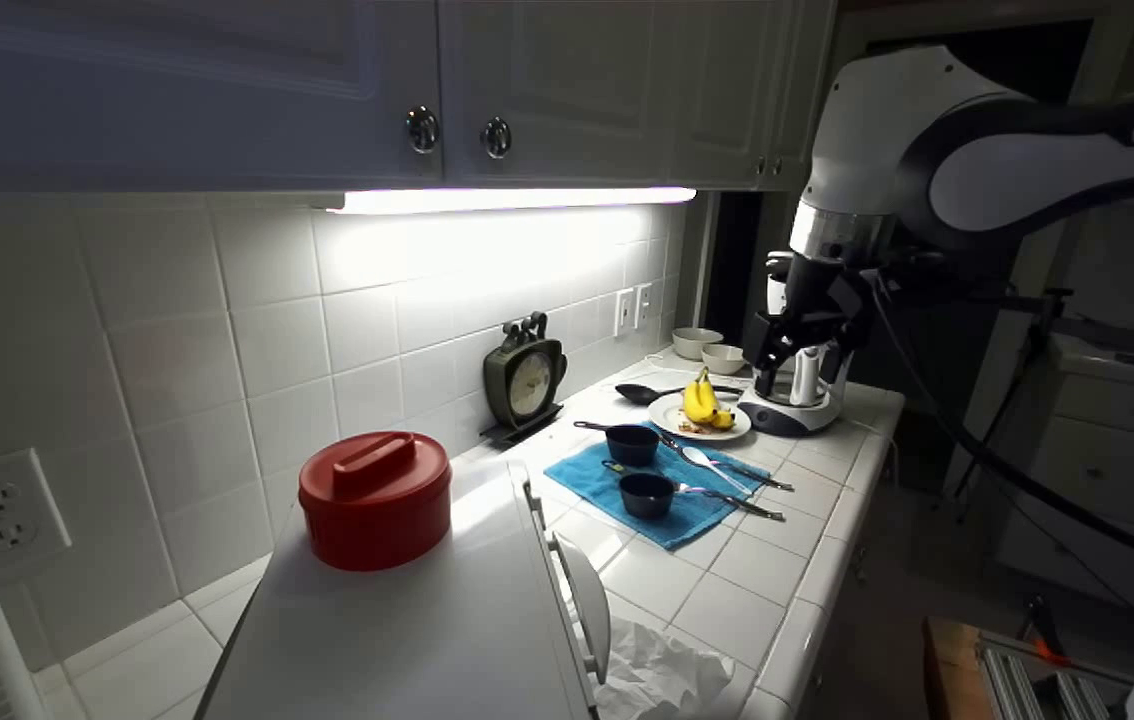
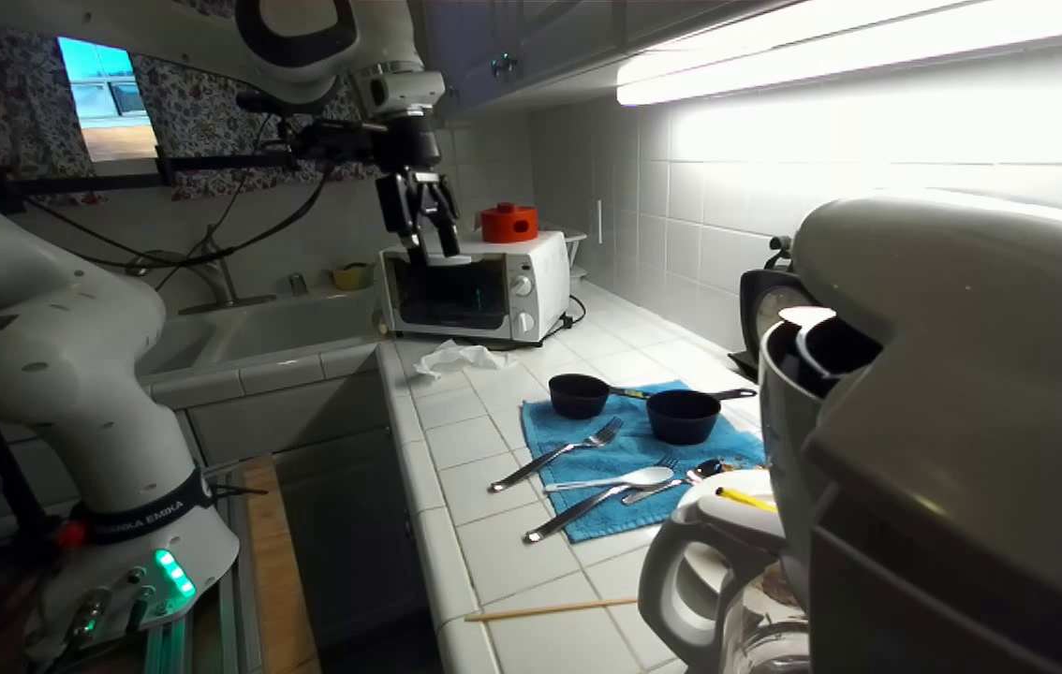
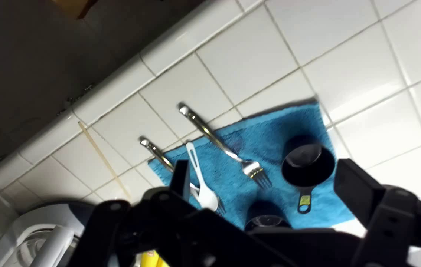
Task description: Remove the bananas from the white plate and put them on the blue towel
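Observation:
The yellow bananas [image 1: 700, 400] stand stem up on the white plate [image 1: 662, 416] in an exterior view. Brown bits lie beside them on the plate. A yellow part of the bananas [image 2: 744, 498] shows in an exterior view, mostly hidden by a white appliance. They also peek out at the bottom edge of the wrist view [image 3: 149, 259]. The blue towel [image 1: 577, 478] lies flat in front of the plate and shows in both exterior views [image 2: 545, 432] and in the wrist view [image 3: 270, 124]. My gripper [image 2: 434, 255] is open and empty, high above the counter; in the wrist view its fingers [image 3: 266, 185] straddle the towel area.
Two black measuring cups [image 1: 633, 446] [image 1: 647, 496], forks [image 2: 578, 449] and a white spoon [image 2: 629, 479] lie on the towel. A white coffee maker [image 1: 789, 412] stands beside the plate. A toaster oven [image 2: 456, 298], a scale [image 1: 530, 380] and upper cabinets [image 1: 567, 90] border the counter.

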You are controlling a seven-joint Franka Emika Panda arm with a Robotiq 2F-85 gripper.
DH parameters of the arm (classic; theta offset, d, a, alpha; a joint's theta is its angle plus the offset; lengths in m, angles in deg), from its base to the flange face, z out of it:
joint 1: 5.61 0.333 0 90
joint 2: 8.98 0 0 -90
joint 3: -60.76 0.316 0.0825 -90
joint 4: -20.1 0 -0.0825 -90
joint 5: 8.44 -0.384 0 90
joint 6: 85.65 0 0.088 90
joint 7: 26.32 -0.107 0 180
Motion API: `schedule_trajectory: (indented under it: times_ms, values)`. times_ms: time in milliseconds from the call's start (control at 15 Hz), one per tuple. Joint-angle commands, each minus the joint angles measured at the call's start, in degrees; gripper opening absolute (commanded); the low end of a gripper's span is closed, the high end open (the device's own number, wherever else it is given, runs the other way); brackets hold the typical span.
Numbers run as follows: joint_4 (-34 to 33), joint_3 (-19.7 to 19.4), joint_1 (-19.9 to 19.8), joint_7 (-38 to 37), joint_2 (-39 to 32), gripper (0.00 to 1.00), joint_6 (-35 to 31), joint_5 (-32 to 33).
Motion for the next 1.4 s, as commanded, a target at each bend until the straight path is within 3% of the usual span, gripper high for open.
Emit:
schedule_trajectory:
  times_ms: [0,467,533,1067,1333]
  values:
    - [-0.63,-2.76,-4.16,-3.27,-5.87,1.00,-8.26,5.61]
    - [-0.73,-8.57,-8.14,-3.48,-13.37,1.00,-22.76,9.42]
    - [-0.26,-8.41,-6.96,-2.54,-11.62,1.00,-19.72,7.72]
    - [-0.27,-8.81,-6.65,-2.37,-12.19,1.00,-20.27,7.70]
    - [-2.62,-11.49,-7.81,-1.55,-17.90,1.00,-27.81,7.44]
